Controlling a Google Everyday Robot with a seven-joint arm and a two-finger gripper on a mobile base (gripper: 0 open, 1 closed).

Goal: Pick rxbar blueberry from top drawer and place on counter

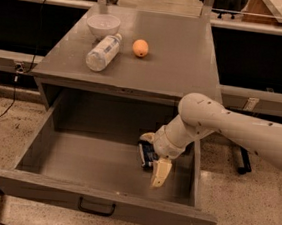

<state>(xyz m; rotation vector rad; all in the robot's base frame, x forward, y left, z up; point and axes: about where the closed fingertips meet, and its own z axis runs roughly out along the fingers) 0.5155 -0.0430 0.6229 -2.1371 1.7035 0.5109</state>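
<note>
The top drawer (42,139) is pulled wide open below the grey counter (179,58). The rxbar blueberry (146,155), in a dark navy wrapper, lies flat on the drawer floor at the right. My gripper (155,154) is down inside the drawer, right over the bar. It is open, with one pale finger (161,172) in front of the bar and the other behind it. The gripper hides the bar's right part.
On the counter lie a clear plastic bottle (103,52) on its side, an orange (140,48) and a white bowl (103,25). The drawer front has a black pull handle (96,210). A cable runs along the floor at the left.
</note>
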